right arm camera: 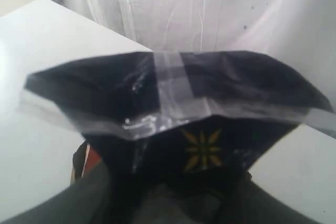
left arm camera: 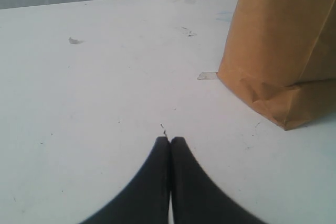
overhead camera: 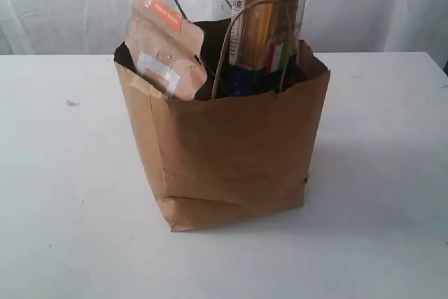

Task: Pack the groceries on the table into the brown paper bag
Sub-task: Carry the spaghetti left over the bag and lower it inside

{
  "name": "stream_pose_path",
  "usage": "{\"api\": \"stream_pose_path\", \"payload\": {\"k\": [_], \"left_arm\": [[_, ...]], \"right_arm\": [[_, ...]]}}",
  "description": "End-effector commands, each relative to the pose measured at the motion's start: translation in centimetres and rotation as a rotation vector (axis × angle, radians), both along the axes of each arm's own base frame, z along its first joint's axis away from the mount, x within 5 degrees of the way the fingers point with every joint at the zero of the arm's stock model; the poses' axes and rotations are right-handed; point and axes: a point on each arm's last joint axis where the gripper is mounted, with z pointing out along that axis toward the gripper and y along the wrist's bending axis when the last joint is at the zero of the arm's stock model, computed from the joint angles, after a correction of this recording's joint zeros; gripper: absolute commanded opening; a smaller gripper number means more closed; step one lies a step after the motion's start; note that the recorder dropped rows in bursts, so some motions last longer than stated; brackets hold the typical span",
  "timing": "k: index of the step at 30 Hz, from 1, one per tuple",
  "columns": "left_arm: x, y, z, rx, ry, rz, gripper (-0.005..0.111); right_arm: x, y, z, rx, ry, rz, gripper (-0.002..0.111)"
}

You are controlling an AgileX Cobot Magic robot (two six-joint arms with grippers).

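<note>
Spaghetti pack (overhead camera: 269, 12) upright in brown paper bag (overhead camera: 231, 152), right pincer (right arm camera: 178, 203) grasping it; left pincer (left arm camera: 169, 142) clenched over table (left arm camera: 105, 103).

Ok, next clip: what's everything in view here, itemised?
brown paper bag: one, kraft brown, upright mid-table.
brown pouch with orange label: one, brown and orange, poking from the bag's opening, exterior-view left.
spaghetti pack: one, clear with dark end, standing in the bag, rising past the frame.
table: one, white, lightly marked, under everything.
tape scrap: one, pale, on the table by the bag's corner.
curtain: one, white, behind the table.
left pincer: one, black, shut, empty, low over the table beside the bag.
right pincer: one, grey, apparently gripping the spaghetti pack's end.
</note>
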Motion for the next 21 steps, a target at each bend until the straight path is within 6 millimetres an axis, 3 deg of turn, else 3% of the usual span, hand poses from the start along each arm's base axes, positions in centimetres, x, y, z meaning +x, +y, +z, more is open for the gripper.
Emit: {"api": "stream_pose_path", "payload": {"k": [1, 8, 21], "left_arm": [[0.0, 0.0, 0.0, -0.012, 0.0, 0.002, 0.0], [0.0, 0.0, 0.0, -0.012, 0.0, 0.002, 0.0], [0.0, 0.0, 0.0, -0.012, 0.0, 0.002, 0.0]], "right_arm": [[-0.5, -0.3, 1.5, 0.056, -0.087, -0.004, 0.0], [-0.2, 0.0, 0.4, 0.005, -0.007, 0.007, 0.0], [3.1, 1.6, -3.2, -0.051, 0.038, -0.035, 0.0]]}}
